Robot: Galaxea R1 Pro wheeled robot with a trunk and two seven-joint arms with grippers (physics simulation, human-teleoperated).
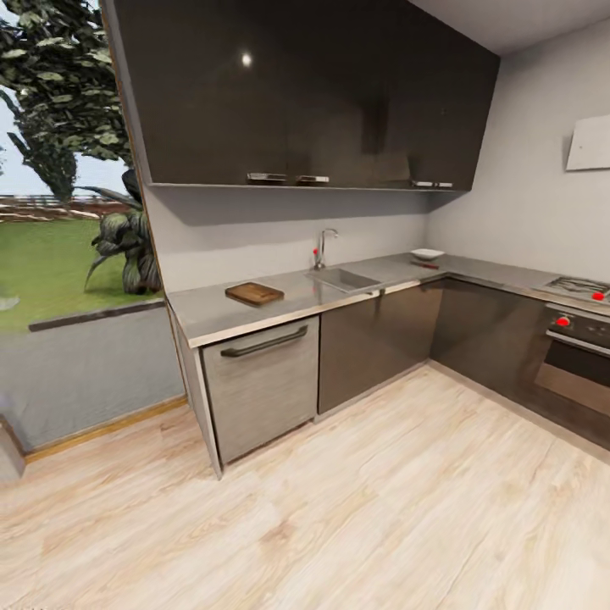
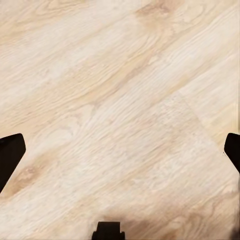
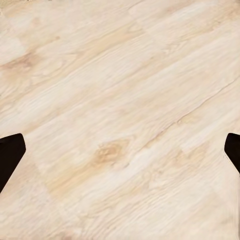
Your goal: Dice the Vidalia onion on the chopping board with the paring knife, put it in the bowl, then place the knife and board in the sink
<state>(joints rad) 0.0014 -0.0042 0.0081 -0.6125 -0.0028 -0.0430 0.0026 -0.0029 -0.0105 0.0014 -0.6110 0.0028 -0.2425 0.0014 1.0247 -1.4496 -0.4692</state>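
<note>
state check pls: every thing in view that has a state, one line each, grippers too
chopping board: flat on the countertop, left of the sink, bare.
bowl: upright on the countertop, past the sink.
paring knife: seems to lie by the bowl; small.
tap: no water visible.
left gripper: open, over floor.
right gripper: open, over floor.

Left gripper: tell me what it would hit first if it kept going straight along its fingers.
The pale wood-plank floor. The left gripper, its fingers spread wide and empty, points at bare planks with nothing in between, though how far off the floor lies is unclear.
</note>
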